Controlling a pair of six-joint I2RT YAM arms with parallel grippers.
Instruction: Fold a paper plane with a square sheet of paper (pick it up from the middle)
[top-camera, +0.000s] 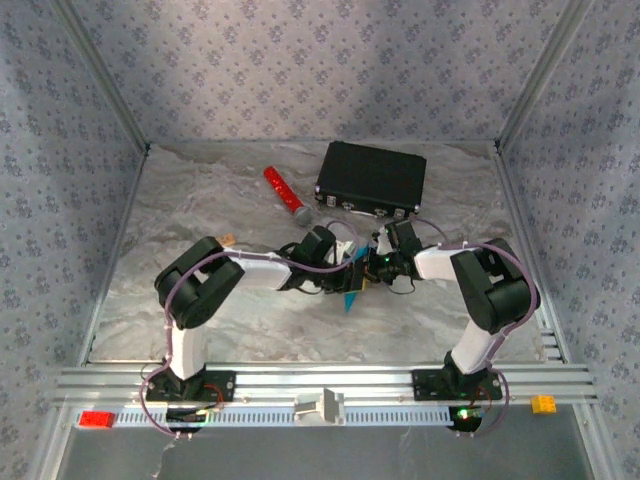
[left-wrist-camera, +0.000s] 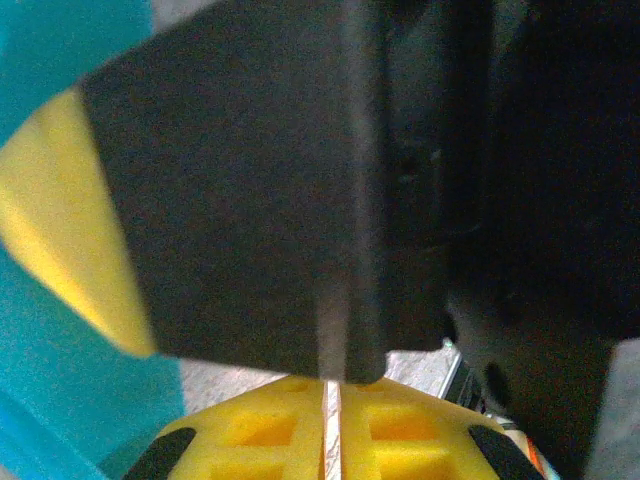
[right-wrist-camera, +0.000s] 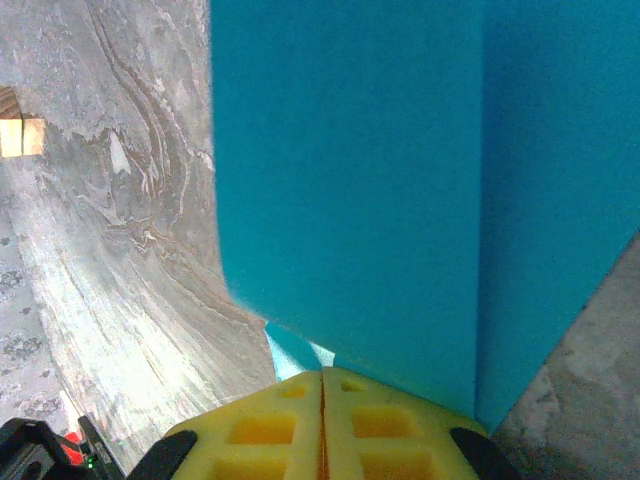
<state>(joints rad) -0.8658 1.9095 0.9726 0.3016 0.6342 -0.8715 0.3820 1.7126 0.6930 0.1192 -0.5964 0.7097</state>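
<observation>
The cyan-blue sheet of paper hangs in the air above the table's middle, folded along a straight crease. Whether it has a plane's shape I cannot tell. My right gripper is shut, its yellow fingertips pinching the paper's lower edge. From above, a cyan corner of the paper pokes out under the two grippers, which meet there. My left gripper is shut with only a hairline slit and nothing in it. It points at the right gripper's black body. The paper lies to its left. From above, the left gripper sits beside the right gripper.
A black case lies at the back of the marbled table, with a red cylinder to its left. A small wooden block sits by the left arm. Patterned walls close three sides.
</observation>
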